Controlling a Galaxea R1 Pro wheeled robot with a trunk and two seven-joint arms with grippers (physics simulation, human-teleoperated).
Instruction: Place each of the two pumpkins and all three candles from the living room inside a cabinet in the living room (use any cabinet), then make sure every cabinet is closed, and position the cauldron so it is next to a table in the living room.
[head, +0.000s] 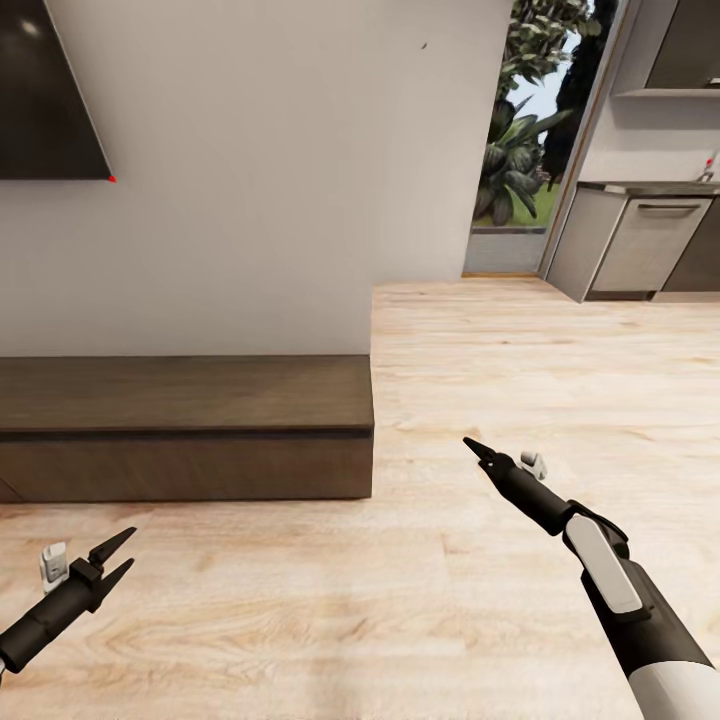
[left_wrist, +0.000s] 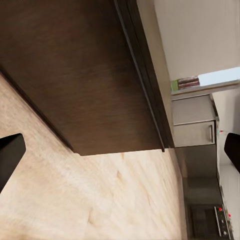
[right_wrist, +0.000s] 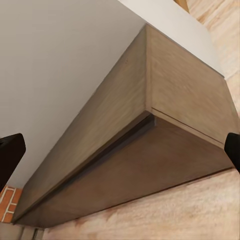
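Observation:
The long, low dark-brown cabinet stands against the white wall, and its flat fronts look closed. My left gripper hovers over the floor in front of the cabinet's left part, open and empty. The left wrist view looks along the cabinet front. My right gripper hangs right of the cabinet's end; in the right wrist view its fingertips stand wide apart, open and empty, facing the cabinet corner. Pumpkins, candles, cauldron and table are out of view.
A dark TV screen hangs on the wall above the cabinet. Pale wooden floor stretches right towards a doorway with plants and grey kitchen units.

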